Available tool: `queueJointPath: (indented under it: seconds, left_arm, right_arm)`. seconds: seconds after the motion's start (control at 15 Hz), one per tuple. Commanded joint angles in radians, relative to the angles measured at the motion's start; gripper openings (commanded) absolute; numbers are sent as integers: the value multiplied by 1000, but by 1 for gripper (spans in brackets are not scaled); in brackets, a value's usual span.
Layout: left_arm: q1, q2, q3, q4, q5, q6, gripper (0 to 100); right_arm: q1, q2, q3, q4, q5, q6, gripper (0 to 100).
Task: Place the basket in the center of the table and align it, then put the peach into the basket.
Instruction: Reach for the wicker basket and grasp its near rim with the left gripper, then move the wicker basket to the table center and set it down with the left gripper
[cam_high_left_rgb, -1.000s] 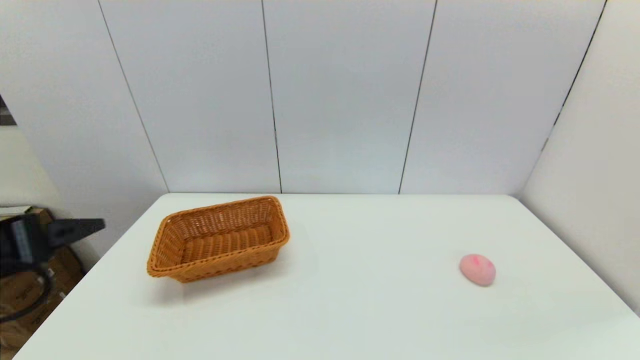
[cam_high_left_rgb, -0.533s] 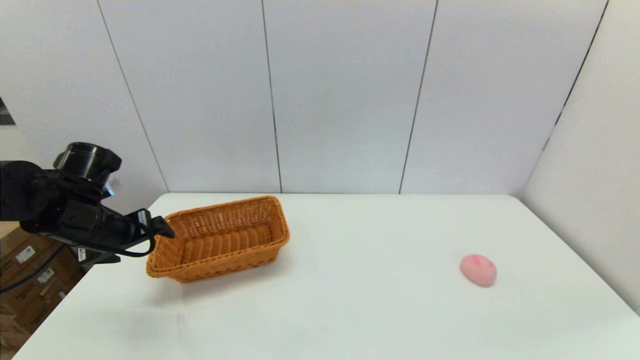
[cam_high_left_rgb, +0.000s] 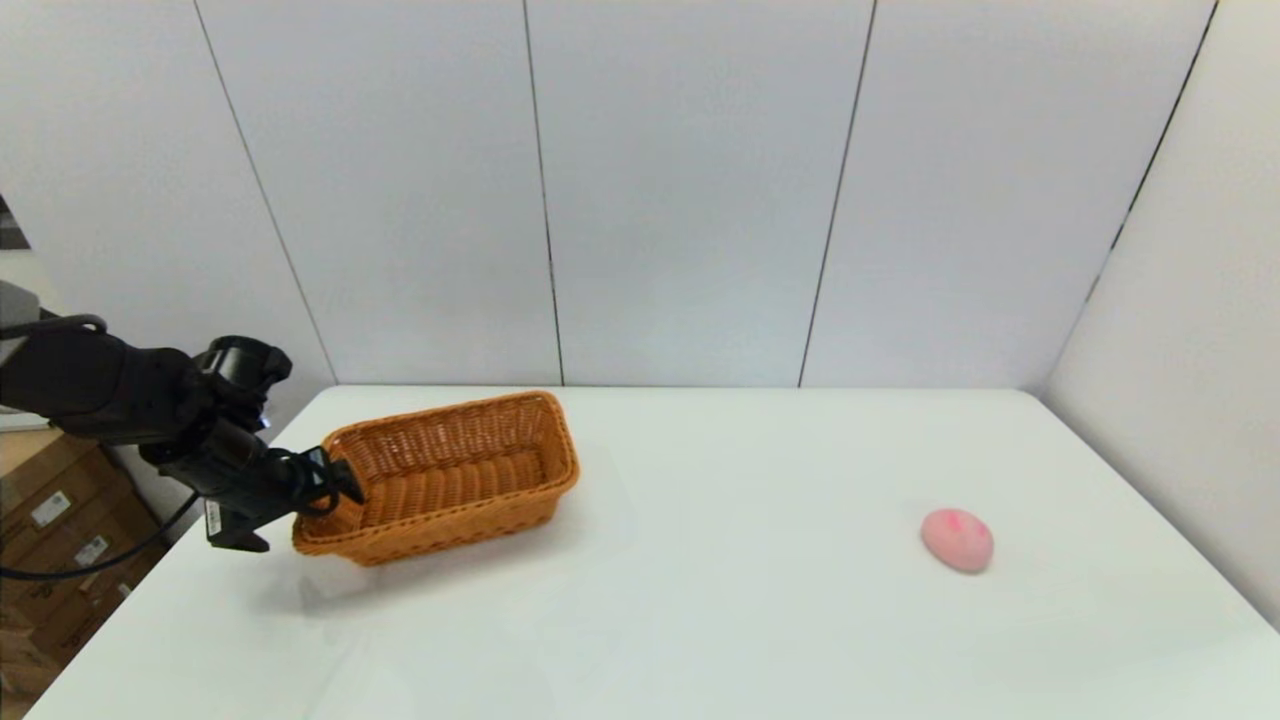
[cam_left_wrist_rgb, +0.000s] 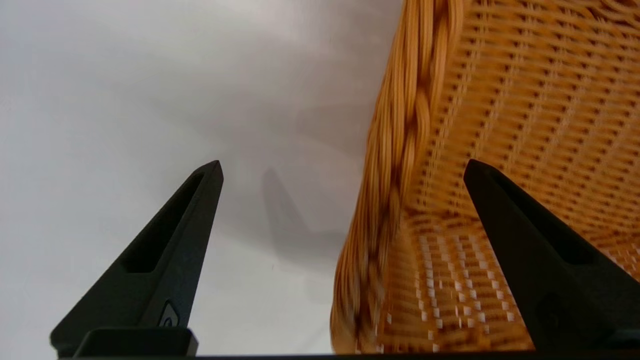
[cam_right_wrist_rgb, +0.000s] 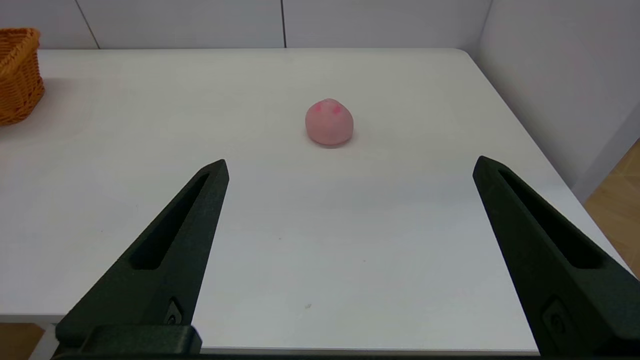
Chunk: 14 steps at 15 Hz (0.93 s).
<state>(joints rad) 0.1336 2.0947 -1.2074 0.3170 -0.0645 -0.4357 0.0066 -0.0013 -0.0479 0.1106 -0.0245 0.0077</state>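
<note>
One woven wicker basket (cam_high_left_rgb: 440, 477), braided rim straddled by left gripper (cam_high_left_rgb: 335, 488).

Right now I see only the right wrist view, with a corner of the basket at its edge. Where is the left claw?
Observer: In the head view, the left claw is at the left short end of the basket.
Operator: Does it grip the rim?
Observer: Not yet. In the left wrist view it is open, with one finger outside the braided rim and the other inside the basket.
Operator: My right claw is open, short of the peach. Is the basket in the centre?
Observer: No, it sits on the left part of the table.
</note>
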Motion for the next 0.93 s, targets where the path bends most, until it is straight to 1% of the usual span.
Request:
queueJointPath:
  seconds: [0.07, 0.27, 0.53, 0.67, 0.73, 0.87, 0.93]
  left_arm:
    - [1, 84, -60, 2, -1, -3, 0]
    - [1, 90, -63, -1, -5, -5, 0]
    - [3, 73, -72, 1, -67, -14, 0]
    - [6, 42, -78, 1, -152, -49, 0]
    - [6, 34, -78, 1, -181, -57, 0]
    - [4, 33, -78, 5, -209, -61, 0]
    - [4, 11, -78, 20, -256, -77, 0]
  right_arm:
    - [1, 0, 0, 0, 0, 0, 100]
    - [0, 0, 0, 1, 0, 0, 100]
    - [0, 0, 0, 1, 0, 0, 100]
    - [0, 0, 0, 1, 0, 0, 100]
    - [1, 0, 0, 1, 0, 0, 100]
    - [1, 0, 0, 1, 0, 0, 100]
    - [1, 0, 0, 3, 0, -2, 100]
